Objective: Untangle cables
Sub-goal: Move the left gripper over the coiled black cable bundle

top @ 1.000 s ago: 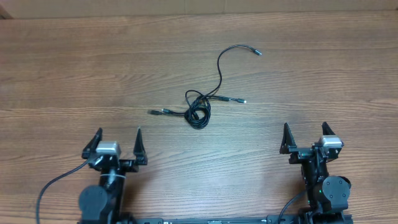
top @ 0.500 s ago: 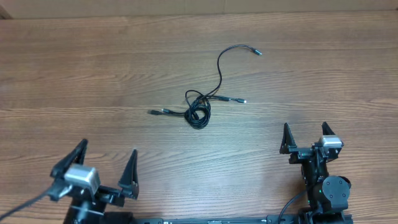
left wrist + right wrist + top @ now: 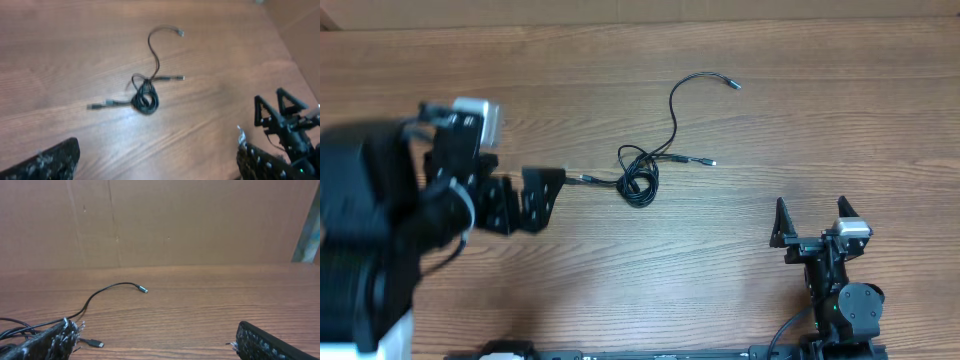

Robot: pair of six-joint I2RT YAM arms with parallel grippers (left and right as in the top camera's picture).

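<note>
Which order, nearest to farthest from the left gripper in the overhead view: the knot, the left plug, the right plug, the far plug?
1. Left plug, just beside the left gripper.
2. Knot, to that plug's right.
3. Right plug, right of the knot.
4. Far plug, back right.

Black cables (image 3: 100,291) on table (image 3: 200,305), perhaps knotted

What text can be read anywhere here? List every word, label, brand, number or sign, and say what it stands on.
None can be read in any view.
The cables, the wooden table and the cardboard wall show no print.
The left arm is blurred in the overhead view; any marking on it is unreadable.
</note>
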